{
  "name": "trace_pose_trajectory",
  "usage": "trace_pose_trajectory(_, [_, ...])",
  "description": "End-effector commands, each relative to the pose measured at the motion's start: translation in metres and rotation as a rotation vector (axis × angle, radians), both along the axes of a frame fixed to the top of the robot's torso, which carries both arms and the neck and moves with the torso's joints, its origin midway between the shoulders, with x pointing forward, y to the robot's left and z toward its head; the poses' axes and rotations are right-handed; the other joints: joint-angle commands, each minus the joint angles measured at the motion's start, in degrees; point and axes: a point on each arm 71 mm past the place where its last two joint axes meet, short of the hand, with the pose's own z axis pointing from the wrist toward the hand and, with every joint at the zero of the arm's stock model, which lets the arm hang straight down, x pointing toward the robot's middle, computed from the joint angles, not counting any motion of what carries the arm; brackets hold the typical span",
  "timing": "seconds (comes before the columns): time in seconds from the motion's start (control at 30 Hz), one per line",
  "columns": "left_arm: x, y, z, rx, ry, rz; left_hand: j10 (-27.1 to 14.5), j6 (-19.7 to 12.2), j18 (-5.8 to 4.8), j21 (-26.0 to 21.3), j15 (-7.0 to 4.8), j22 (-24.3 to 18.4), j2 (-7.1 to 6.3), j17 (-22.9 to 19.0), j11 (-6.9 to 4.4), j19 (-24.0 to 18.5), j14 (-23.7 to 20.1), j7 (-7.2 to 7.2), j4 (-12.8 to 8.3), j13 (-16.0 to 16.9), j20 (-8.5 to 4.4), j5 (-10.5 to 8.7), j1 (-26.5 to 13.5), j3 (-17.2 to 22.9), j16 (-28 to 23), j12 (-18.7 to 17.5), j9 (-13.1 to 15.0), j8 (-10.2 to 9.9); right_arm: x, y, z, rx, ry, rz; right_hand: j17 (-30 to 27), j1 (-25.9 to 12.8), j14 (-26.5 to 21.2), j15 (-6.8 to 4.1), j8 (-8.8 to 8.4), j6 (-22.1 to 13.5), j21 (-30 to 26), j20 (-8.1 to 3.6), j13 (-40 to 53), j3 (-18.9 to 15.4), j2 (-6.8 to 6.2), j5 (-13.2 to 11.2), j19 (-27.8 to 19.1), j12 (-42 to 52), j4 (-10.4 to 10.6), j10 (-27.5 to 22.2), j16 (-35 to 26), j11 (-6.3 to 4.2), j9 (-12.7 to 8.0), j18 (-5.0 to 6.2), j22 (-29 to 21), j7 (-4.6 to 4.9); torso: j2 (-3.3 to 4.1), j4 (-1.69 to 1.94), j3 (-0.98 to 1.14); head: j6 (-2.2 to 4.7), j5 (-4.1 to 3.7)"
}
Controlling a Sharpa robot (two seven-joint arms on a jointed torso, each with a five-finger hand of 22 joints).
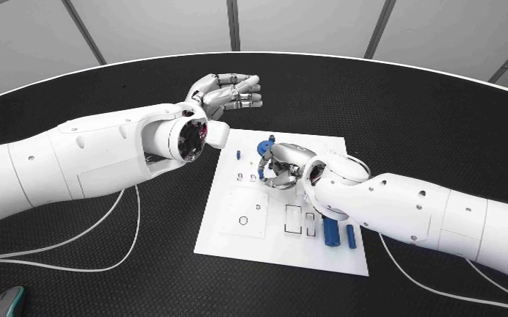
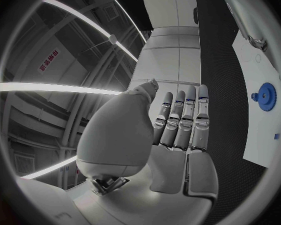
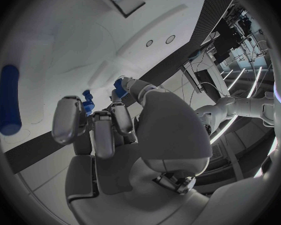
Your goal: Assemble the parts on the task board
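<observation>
The white task board (image 1: 277,240) lies in the middle of the table. A blue gear (image 1: 265,143) (image 2: 263,96) stands near its far edge. Two blue cylinders (image 1: 331,235) (image 3: 9,107) lie at its near right corner. My right hand (image 1: 280,166) (image 3: 109,130) is low over the board just on the near side of the gear, fingers curled down. Small blue pieces (image 3: 87,102) show right at its fingertips; whether they are pinched is unclear. My left hand (image 1: 227,93) (image 2: 178,130) hovers above the bare table beyond the board's far left corner, fingers stretched out, holding nothing.
A small blue piece (image 1: 238,154) (image 2: 276,136) sits on the board left of the gear. Rectangular slots (image 1: 302,219) and small holes mark the board's middle. White cables (image 1: 117,236) trail over the black table (image 1: 423,119) on the near left.
</observation>
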Motion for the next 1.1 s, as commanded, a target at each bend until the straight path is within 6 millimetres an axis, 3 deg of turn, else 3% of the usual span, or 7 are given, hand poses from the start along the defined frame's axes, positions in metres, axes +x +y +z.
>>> trace_pose_trajectory(0.03, [0.0001, -0.0002, 0.0000, 0.000, 0.000, 0.000, 0.12, -0.20, 0.72, 0.02, -0.08, -0.07, -0.55, 0.07, 0.07, 0.03, -0.44, 2.04, 0.01, 0.01, 0.38, -0.24, 0.13, -0.12, -0.24, -0.38, -0.06, -0.28, 0.0002, 0.0004, -0.0007, 0.001, -0.001, -0.004, 12.40, -0.04, 5.24, 0.02, 0.31, 0.04, -0.26, -0.02, 0.05, 0.24, 0.35, 0.33, -0.24, 0.10, -0.07, -0.02, 0.32, 0.44, 0.54, -0.36, -0.02, -0.06, 0.07, -0.06, 0.00, -0.02, -0.01])
trace_pose_trajectory(1.1, [-0.0002, -0.0017, -0.0001, 0.000, 0.002, -0.005, 0.10, -0.23, 0.71, 0.02, -0.06, -0.10, -0.58, 0.11, 0.09, 0.02, -0.50, 2.06, 0.06, 0.00, 0.39, -0.24, 0.08, -0.19, -0.31, -0.44, -0.08, -0.32, 0.0009, 0.0065, -0.0080, -0.027, -0.011, 0.004, 12.46, -0.33, 5.25, 0.07, 0.38, 0.08, -0.28, 0.03, 0.10, 0.18, 0.22, 0.33, -0.25, 0.16, -0.09, -0.02, 0.35, 0.48, 0.61, -0.35, 0.00, -0.04, 0.15, 0.03, 0.06, -0.70, -0.08])
